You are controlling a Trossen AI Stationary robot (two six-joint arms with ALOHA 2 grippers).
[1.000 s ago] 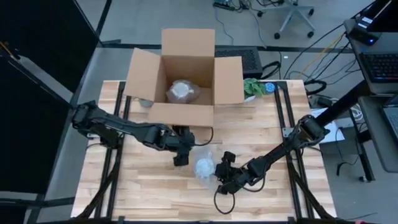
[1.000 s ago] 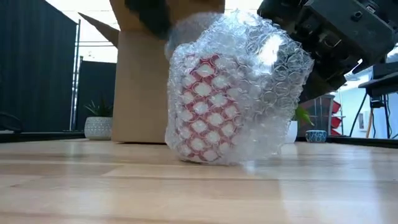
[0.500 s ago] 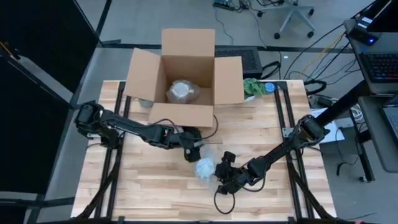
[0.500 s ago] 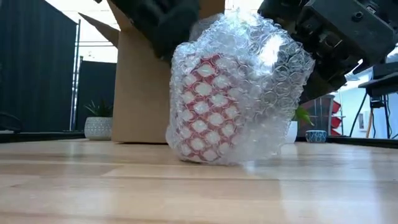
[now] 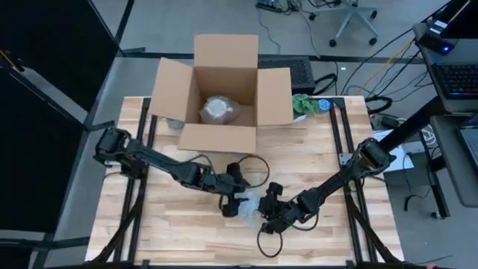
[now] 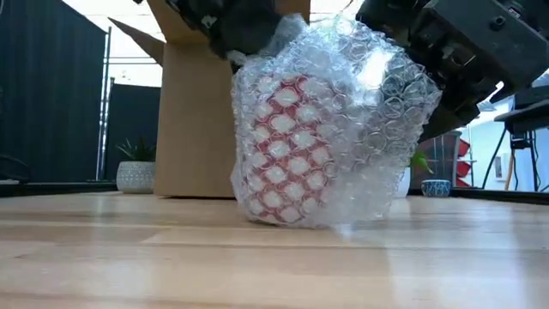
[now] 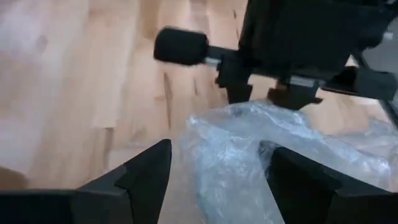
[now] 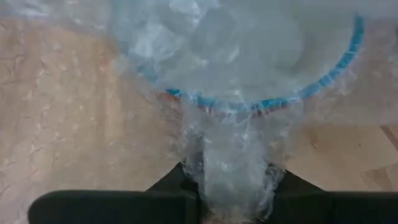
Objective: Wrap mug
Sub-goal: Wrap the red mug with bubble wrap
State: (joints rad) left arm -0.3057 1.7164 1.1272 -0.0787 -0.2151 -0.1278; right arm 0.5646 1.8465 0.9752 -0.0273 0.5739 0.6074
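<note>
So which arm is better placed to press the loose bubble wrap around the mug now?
The left. Its open gripper straddles the bubble wrap over the mug. The right gripper is shut on a fold of wrap, so it is occupied.

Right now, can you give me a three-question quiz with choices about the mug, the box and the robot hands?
1. Where is the wrapped mug?
A in the box
B on the table
C on the floor

2. What colour shows through the bubble wrap?
A red
B green
C black

3. What is the right gripper doing?
A hanging open, away
B shut on the wrap
C inside the box

Answers:
1 B: it stands on the table, in front of the box.
2 A: red pattern in the low view.
3 B: its fingers pinch wrap in the right wrist view.
</note>
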